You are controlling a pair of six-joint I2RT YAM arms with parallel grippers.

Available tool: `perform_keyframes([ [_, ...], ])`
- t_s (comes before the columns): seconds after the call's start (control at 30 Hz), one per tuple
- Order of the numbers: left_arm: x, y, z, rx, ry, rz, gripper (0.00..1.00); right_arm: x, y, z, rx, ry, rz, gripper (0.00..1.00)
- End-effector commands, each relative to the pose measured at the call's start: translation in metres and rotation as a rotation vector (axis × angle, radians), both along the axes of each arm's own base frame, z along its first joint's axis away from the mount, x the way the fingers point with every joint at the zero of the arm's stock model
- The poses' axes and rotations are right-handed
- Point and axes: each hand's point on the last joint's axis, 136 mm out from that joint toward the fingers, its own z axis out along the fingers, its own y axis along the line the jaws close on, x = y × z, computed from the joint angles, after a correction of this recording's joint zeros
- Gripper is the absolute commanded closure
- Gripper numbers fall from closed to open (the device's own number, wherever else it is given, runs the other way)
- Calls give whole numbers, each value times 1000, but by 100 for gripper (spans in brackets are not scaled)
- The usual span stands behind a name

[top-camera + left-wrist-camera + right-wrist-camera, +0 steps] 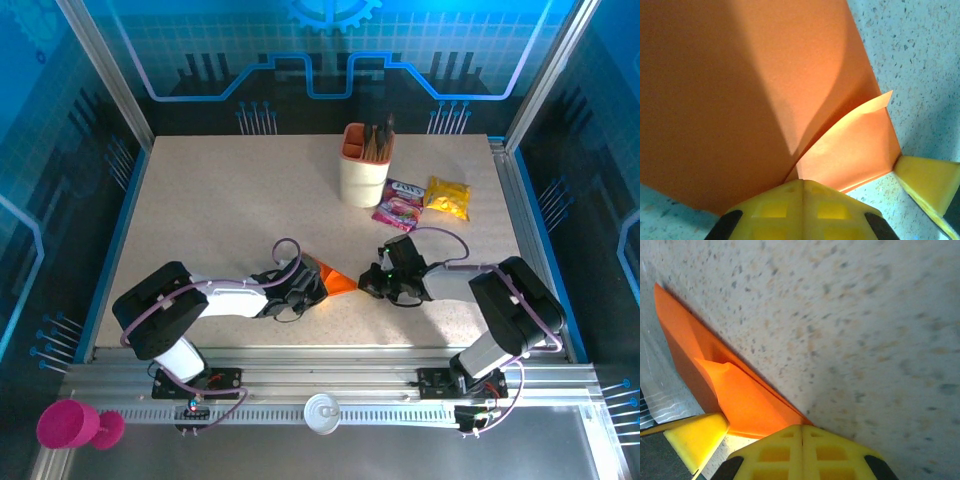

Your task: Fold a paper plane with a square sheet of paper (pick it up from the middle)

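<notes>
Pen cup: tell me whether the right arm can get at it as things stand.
Probably yes, once freed. Bare table lies between the right gripper and the pen cup, the pink snack packet beside that line. But the gripper is shut on the orange paper, which it must release first.

Top-down view is bright and even, with blue glow round the edges. The left wrist cam has a big soft shadow across the orange paper (740,100). The right wrist cam's worktop (865,340) is blurry on the right.

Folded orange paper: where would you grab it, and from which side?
I'd grip the orange paper by its raised flap, coming in low from the flap's free edge: it curls up off the layer beneath, so a pincer can straddle it.
</notes>
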Motion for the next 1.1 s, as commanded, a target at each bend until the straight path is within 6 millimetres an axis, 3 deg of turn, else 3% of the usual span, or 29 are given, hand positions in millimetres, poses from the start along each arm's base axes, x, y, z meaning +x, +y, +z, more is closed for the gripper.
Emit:
perform_keyframes([
  [0.0,-26,38,-35,152,104,24,100,-24,-58,-40,-192,164,-121,100],
  [0.27,-25,40,-32,188,81,-11,100,-16,-68,-6,-183,52,-139,100],
  [0.37,-23,40,-30,204,67,-37,100,-10,-54,12,-130,-28,-95,100],
  [0.6,-20,38,-25,236,41,-95,100,2,4,36,-29,-145,55,100],
  [0.7,-19,36,-24,231,40,-96,100,6,26,34,0,-151,93,100],
  [0.8,-18,35,-24,227,39,-97,100,8,34,23,-11,-137,97,100],
  [1.0,-16,31,-17,215,26,-107,100,2,16,-12,-85,-67,63,100],
  [1.07,-11,26,-7,210,2,-133,100,-3,10,-20,-99,-43,55,100],
])
